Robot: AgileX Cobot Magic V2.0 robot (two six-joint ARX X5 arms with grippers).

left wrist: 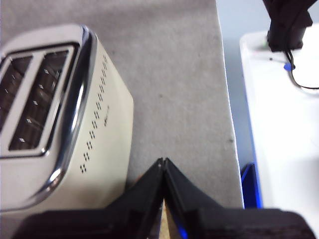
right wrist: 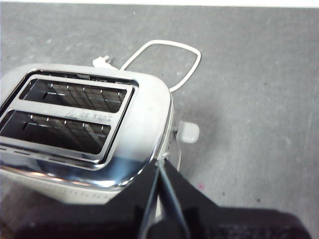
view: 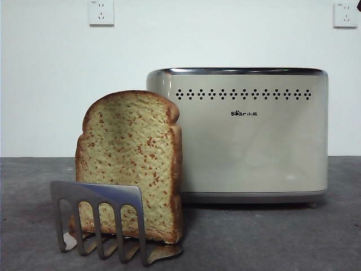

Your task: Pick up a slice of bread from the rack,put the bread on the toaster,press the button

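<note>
The slice of bread [view: 131,164] stands upright in the small steel rack [view: 98,217] at the front left of the table. The cream toaster [view: 248,135] stands behind and to the right of it, both top slots empty. My left gripper [left wrist: 162,162] is shut and empty, high above the table beside the toaster's [left wrist: 60,119] logo side. My right gripper [right wrist: 160,162] is shut and empty, above the toaster's [right wrist: 84,119] end with the white lever button [right wrist: 188,132]. Neither gripper shows in the front view.
The toaster's white cord [right wrist: 164,59] loops on the grey table behind it. The table edge [left wrist: 232,124] and a white surface [left wrist: 284,129] with a black stand [left wrist: 286,25] lie beyond. Two wall sockets [view: 101,12] sit on the white wall.
</note>
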